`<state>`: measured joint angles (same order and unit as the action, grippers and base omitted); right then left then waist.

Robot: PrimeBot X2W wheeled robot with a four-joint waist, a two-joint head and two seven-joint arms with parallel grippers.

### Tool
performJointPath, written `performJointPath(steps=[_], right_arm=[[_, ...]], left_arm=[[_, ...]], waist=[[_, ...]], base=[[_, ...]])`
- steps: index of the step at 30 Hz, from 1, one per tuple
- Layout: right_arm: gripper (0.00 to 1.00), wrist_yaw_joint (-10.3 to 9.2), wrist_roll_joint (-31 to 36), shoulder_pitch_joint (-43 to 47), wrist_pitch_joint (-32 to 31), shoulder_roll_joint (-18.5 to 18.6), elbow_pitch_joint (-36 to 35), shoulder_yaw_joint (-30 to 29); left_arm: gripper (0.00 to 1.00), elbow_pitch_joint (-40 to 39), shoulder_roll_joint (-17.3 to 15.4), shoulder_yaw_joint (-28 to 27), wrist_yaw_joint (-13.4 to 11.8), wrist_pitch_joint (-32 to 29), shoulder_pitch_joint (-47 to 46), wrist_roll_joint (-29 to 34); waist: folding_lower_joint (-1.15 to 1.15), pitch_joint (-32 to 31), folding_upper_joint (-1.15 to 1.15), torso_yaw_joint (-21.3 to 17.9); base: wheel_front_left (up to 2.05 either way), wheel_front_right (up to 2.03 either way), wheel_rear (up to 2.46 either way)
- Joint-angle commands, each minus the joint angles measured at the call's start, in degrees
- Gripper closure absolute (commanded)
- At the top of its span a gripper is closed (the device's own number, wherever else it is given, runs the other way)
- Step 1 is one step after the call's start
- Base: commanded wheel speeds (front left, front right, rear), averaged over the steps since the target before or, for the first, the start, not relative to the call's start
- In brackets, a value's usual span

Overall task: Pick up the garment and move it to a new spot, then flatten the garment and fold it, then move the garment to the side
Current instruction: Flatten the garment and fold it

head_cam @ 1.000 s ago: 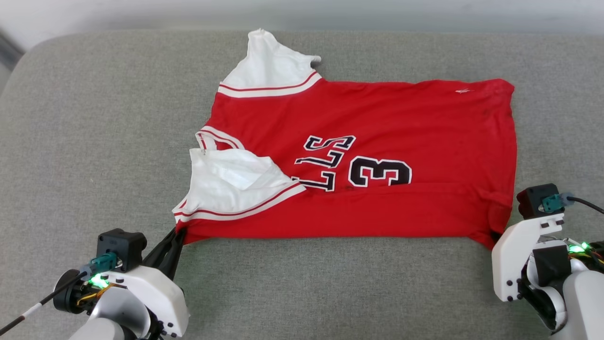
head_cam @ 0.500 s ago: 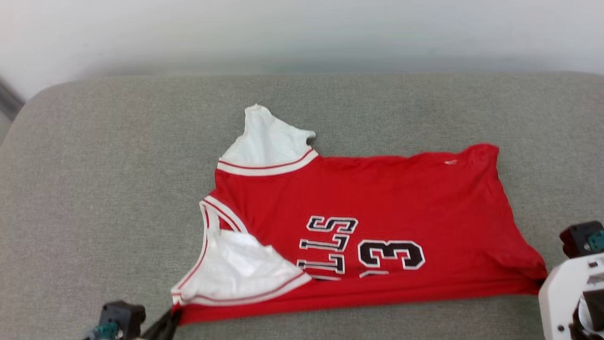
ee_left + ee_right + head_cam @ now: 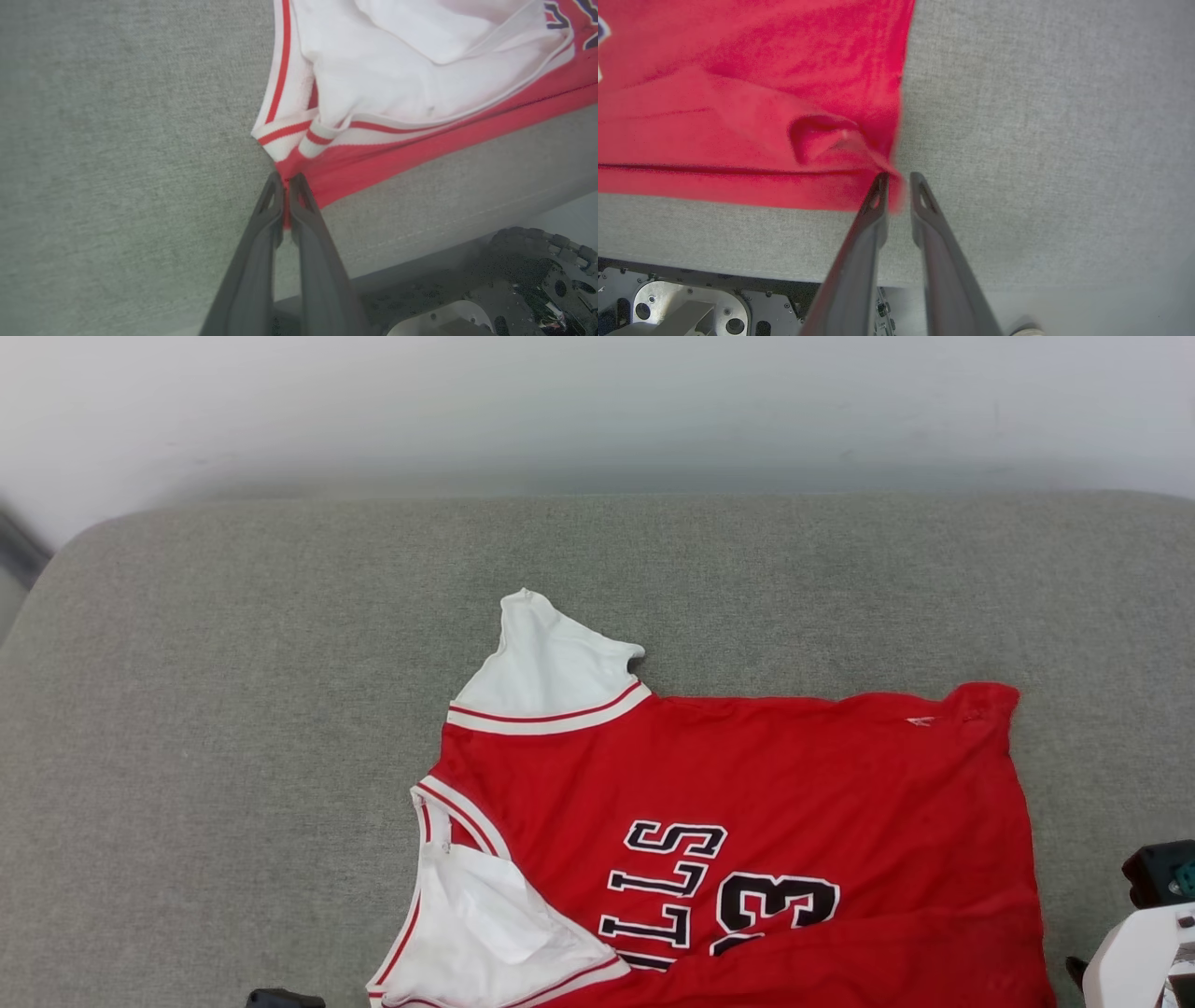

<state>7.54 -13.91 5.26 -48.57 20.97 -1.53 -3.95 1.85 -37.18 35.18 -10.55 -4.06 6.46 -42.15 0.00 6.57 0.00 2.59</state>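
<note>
**A:** Head view first. Where is the garment?

**B:** The garment (image 3: 747, 784) lies spread on the grey padded surface (image 3: 233, 709), collar end toward the robot's left and hem toward its right. The bottom edge of the view cuts off its near side. It is red, with black white-edged lettering (image 3: 667, 887) and a number (image 3: 775, 910) running sideways. The far sleeve (image 3: 546, 663), white, points toward the pale wall (image 3: 597, 411). The near sleeve (image 3: 485, 933) lies folded onto the red body.

**A:** Any arm there?

**B:** A white wrist housing (image 3: 1134, 947) on the right arm, at the lower right corner, near the hem.

**A:** Left wrist view?

**B:** The left hand (image 3: 286, 179) is closed almost tight, with a sliver of red cloth pinched between its fingers. That is the garment's corner just under the striped trim (image 3: 285, 133) of the near sleeve. The corner is close to the padded surface's front edge, with the robot's base (image 3: 537, 280) below.

**A:** And the right wrist view?

**B:** The right hand (image 3: 899, 179) has its fingers a little apart. The red hem corner reaches into the gap at the tips, blurred. I cannot tell whether either finger presses on it. A puckered fold (image 3: 822, 135) sits just beside the tips, and the rest of the red cloth lies flat.
</note>
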Motion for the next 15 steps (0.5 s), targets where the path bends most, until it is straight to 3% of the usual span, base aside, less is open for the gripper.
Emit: performJointPath(steps=[1,8,15], right_arm=[[0.0,-0.07,0.2,-0.4,1.0,-0.2,0.2,-0.1],[0.0,-0.07,-0.9,-3.2,6.3,-1.2,-1.3,0.8],[0.0,-0.07,-0.3,-6.4,17.0,-2.1,-4.0,2.4]], left_arm=[[0.0,0.8,0.0,-0.4,-0.1,0.9,-1.0,0.4],[0.0,0.1,1.0,-2.8,0.0,7.8,-3.2,1.8],[0.0,-3.2,2.2,-7.2,-1.3,17.8,-5.8,5.4]], waist=[[0.0,-0.1,0.0,-0.1],[0.0,-1.6,0.0,-0.5],[0.0,-3.0,0.0,-0.8]], base=[[0.0,0.0,0.0],[0.0,0.0,0.0],[0.0,0.0,0.0]])
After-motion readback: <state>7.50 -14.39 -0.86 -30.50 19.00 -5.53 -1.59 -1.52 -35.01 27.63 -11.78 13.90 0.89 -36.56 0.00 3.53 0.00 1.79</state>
